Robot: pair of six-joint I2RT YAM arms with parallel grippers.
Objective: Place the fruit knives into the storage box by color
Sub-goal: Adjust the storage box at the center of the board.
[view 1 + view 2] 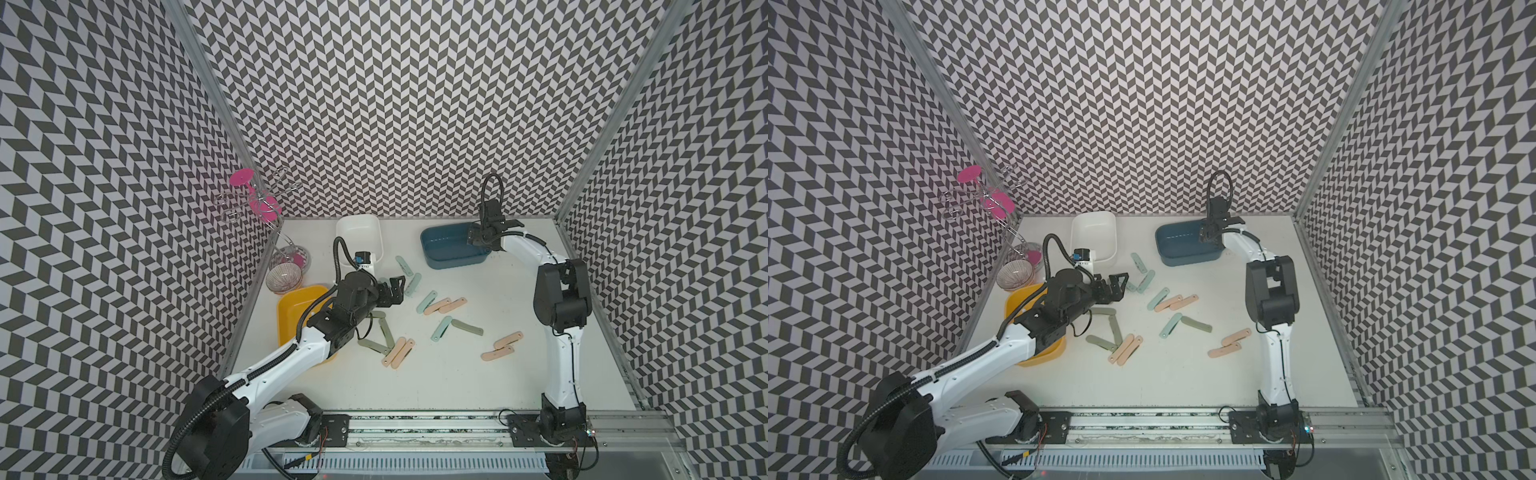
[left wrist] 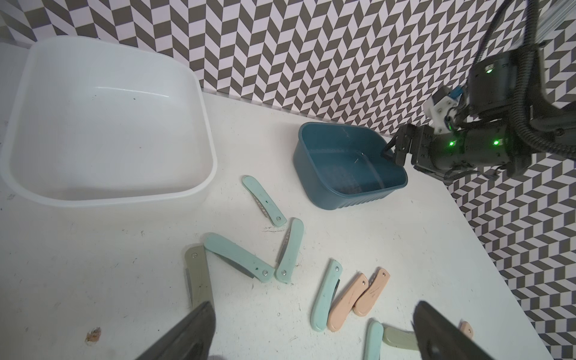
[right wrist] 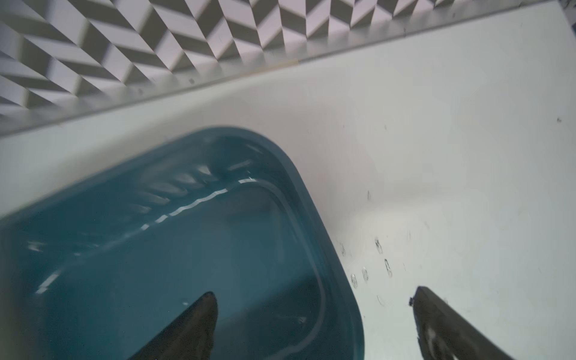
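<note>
- The bench is a white, scuffed top, closed in by chevron-patterned walls at the back and both sides.
- A white box stands at the far edge. A blue box stands to its right, well apart from it.
- A yellow box sits by the left wall, partly hidden by an arm.
- Fruit knives lie flat and scattered across the middle.
- The mint knives lie mostly toward the white and blue boxes.
- The olive knives cluster near the yellow box, and one lies just beside a mint knife at the centre.
- The peach knives lie in side-by-side pairs: one pair by the olive cluster, one at mid-bench, one to the right.
- A ribbed bowl and a wire stand occupy the far left corner.
</note>
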